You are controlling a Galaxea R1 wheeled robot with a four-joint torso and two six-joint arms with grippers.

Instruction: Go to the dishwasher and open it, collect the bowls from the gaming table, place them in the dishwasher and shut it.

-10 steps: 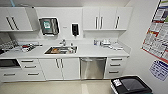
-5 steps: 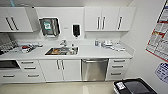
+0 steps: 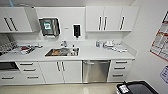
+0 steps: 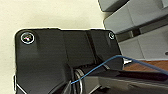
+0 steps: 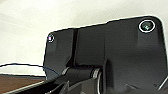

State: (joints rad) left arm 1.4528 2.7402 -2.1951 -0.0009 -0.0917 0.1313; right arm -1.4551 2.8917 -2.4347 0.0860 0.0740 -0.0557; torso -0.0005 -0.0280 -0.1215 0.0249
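Kitchenette wall seen straight ahead from head view. Dishwasher [image 3: 96, 71] built in under the counter [image 3: 100, 53], brushed steel front, door closed, bar handle [image 3: 96, 62] horizontal along its upper edge. White cabinet doors [image 3: 63, 71] directly to one side of it, drawer stack [image 3: 119, 70] on the other. More drawers [image 3: 23, 73] further along under the counter, beside a dark recess [image 3: 7, 66].

Steel sink [image 3: 62, 52] set into the counter above the cabinet doors, tap [image 3: 64, 43] behind it. Small items near the sink edge, too blurred to identify. Cluttered items [image 3: 23, 48] on the counter at far end, including something red; not resolvable. Small containers and white objects [image 3: 110, 45] on the counter above the dishwasher side.

Wall: paper towel dispenser [image 3: 49, 26], dark soap dispenser [image 3: 76, 30], upper white cabinets [image 3: 110, 18] with dark bar handles. Posters [image 3: 160, 45] on the side wall. Dark bin or box [image 3: 136, 88] on the floor at lower corner.

Wrist views: dark plate and jointed bar, pale floor behind; blue cable [image 4: 105, 65] across left wrist view. Fingers of both arms: state cannot be told, so no placement relative to the fingers possible.
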